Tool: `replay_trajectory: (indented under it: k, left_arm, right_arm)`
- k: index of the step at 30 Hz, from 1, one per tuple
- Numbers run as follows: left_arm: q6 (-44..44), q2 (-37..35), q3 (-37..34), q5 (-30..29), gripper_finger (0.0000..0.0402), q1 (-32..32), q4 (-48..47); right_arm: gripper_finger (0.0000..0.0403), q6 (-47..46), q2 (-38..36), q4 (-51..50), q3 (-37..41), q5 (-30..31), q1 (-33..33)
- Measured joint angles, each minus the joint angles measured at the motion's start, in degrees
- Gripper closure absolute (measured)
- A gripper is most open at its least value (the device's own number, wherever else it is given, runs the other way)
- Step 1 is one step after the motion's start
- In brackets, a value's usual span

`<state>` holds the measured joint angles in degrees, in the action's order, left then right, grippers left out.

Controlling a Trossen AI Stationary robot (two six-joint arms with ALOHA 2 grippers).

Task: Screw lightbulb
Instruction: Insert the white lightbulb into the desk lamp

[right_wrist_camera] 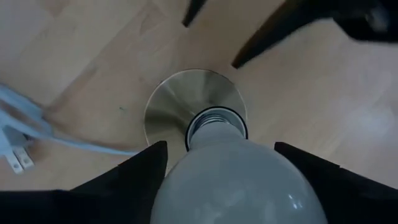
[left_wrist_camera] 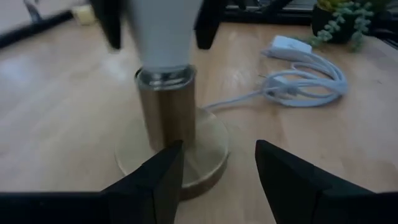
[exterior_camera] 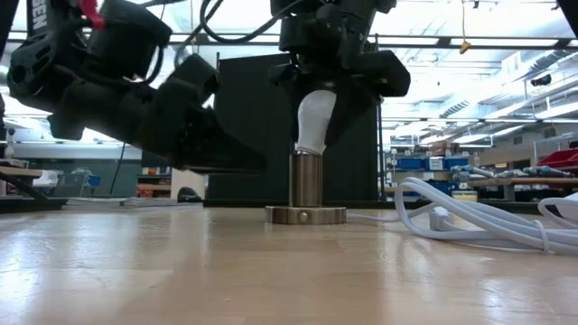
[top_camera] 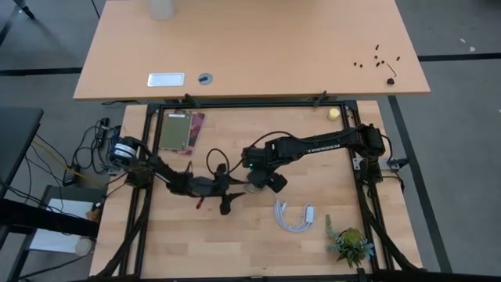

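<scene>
Left fingers (left_wrist_camera: 163, 180) apart, right fingers (right_wrist_camera: 134, 177) clamped.

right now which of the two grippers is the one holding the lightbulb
The right gripper: its fingers are shut on the lightbulb above the brass socket. The left gripper is open, empty, low beside the socket base.

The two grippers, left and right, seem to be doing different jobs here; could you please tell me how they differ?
The right gripper is shut on the frosted-white lightbulb, holding it from above over the brass socket; the left gripper is open and holds nothing. The right reaches down from overhead, the left sits low beside the socket's round base. Both have dark fingers.
</scene>
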<state>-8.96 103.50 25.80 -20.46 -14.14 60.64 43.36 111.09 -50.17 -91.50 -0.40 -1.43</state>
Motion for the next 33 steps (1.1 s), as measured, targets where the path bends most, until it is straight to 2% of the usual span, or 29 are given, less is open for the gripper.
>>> replay_trajectory:
  k: [7,10,20,25,33]
  left_arm:
    - [-0.4,0.0,0.0,0.2,0.0198,2.0,0.1]
    - [-0.3,0.0,0.0,2.0,0.0198,2.9,0.1]
    - [7.1,0.0,4.7,4.2,0.0198,3.8,-6.1]
    - [7.2,0.0,5.7,4.0,0.0198,5.5,-7.4]
    - [6.8,0.0,5.7,3.9,0.0198,5.8,-7.7]
  right_arm:
    - [0.0134,0.5,0.0,-0.1,0.0,0.4,0.3]
    - [0.0144,0.4,0.0,-0.5,0.0,0.4,0.4]
    - [0.0134,-3.7,0.0,-0.9,0.0,0.4,0.3]
    - [0.0146,-6.6,0.0,-3.1,-1.6,-1.1,0.3]
    - [0.0137,-8.5,0.0,-6.8,-6.7,-1.8,0.3]
